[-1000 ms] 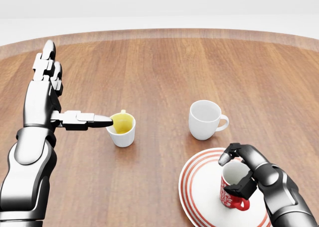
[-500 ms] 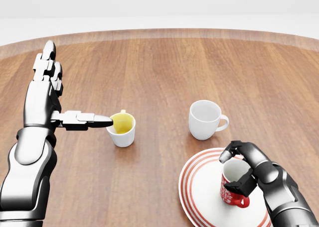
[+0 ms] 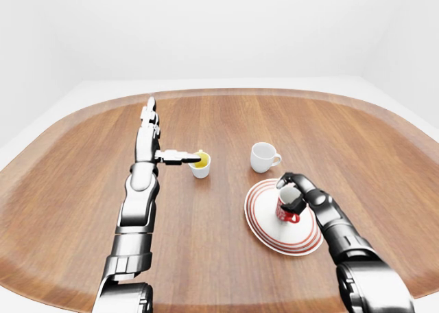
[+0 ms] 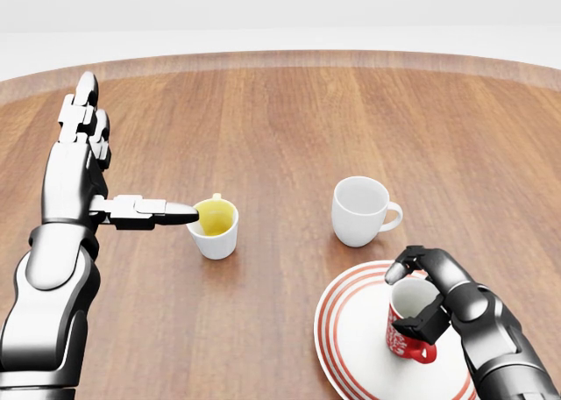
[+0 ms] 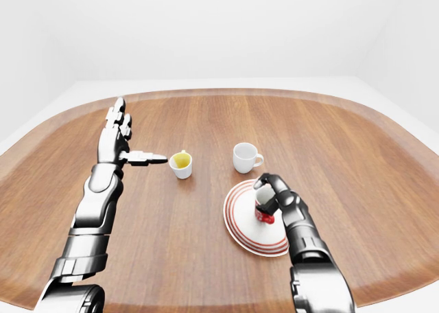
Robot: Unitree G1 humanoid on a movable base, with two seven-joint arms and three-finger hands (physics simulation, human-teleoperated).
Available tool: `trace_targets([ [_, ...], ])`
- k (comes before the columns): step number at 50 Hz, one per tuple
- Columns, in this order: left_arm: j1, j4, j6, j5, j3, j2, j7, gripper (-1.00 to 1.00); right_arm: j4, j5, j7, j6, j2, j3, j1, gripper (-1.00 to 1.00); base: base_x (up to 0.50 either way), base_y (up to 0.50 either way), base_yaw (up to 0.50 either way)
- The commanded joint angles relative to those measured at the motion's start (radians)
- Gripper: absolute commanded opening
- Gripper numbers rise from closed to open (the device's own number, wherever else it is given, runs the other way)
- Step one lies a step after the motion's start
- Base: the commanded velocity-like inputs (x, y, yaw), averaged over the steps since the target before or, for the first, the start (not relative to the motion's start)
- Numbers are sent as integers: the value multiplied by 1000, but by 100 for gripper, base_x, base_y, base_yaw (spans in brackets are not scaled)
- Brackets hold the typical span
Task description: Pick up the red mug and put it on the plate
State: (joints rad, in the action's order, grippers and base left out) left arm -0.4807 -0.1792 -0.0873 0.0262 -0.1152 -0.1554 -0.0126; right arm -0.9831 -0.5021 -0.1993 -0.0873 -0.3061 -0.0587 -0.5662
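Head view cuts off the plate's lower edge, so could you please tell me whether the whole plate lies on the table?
Observer: Yes. The left-eye view shows the whole plate, and its lower rim lies well inside the near edge of the table.
Operator: Thank you. Does anything stand on the table beyond my picture's edges?
Observer: Nothing more shows there. The left-eye view takes in more of the table, and the only things on it are the yellow-lined cup, the white cup and the plate with the red mug.
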Motion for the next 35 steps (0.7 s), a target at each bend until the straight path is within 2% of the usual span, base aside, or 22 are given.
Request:
trace_targets([
  [1, -1, -7, 0, -1, -1, -1, 0, 100, -18, -4, 9, 0, 0, -1, -9, -100, 0, 0, 0],
  [6, 0, -4, 0, -1, -1, -1, 0, 100, -15, -4, 6, 0, -2, 0, -8, -100, 0, 0, 0],
  [7, -3, -8, 0, -2, -2, -2, 0, 100, -15, -4, 6, 0, -2, 0, -9, -58, 0, 0, 0],
  [8, 0, -3, 0, -2, -1, -1, 0, 100, -15, -5, 6, 0, -3, 0, -8, 100, 0, 0, 0],
  [35, 1, 5, 0, 1, 1, 1, -1, 100, 10, -13, -6, 0, 0, 2, -2, 100, 0, 0, 0],
])
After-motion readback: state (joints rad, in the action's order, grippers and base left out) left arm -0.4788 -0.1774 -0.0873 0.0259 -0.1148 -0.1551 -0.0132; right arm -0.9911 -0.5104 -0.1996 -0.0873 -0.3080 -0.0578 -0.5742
